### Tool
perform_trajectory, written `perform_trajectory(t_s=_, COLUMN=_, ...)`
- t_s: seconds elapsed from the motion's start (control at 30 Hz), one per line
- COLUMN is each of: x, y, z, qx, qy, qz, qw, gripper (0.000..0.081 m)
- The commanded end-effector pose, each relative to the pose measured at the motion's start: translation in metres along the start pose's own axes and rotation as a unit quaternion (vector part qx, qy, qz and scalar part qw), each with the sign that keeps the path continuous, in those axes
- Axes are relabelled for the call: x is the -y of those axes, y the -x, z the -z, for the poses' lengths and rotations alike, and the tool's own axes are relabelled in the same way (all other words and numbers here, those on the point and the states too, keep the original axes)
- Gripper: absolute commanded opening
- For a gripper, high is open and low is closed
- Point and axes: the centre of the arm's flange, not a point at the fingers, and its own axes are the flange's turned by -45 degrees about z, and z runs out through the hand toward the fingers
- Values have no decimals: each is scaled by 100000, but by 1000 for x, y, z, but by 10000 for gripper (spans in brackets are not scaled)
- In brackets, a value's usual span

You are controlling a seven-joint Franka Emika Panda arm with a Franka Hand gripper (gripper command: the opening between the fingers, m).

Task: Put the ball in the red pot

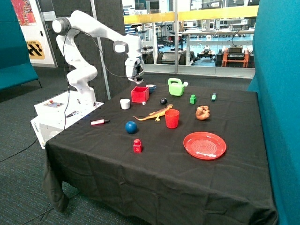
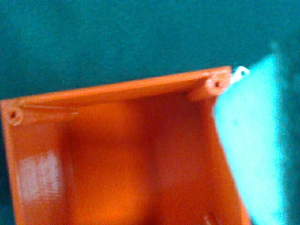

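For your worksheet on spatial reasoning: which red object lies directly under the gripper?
The red pot, square and box-shaped, beneath the gripper; cup, block and plate sit nearer the table's front.

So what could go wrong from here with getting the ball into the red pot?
1. The end effector hovers over the red pot while the ball sits around mid-table near the lizard, ungrasped.
2. The ball is round and may roll when touched.
3. The toy lizard crowds the return path.

Gripper (image 1: 135, 75) above the red pot (image 1: 139, 94), ball (image 1: 131, 126) on table (image 1: 154, 173) beside orange lizard (image 1: 153, 113)
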Motion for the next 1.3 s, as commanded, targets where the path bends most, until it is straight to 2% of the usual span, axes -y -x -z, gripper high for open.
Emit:
perform_trajectory(t_s=0.0, x=-21, y=-4, z=4, qx=133, qy=50, qz=-914, qw=99996, gripper=0)
perform_trajectory(t_s=0.17, x=-28, y=-7, z=1, qx=133, qy=51, qz=-1435, qw=99990, gripper=0)
perform_trajectory(t_s=0.63, x=-43, y=-51, z=-5, qx=133, qy=50, qz=-781, qw=99997, gripper=0)
perform_trajectory(t_s=1.27, x=-69, y=-84, z=-30, qx=134, qy=48, qz=353, qw=99999, gripper=0)
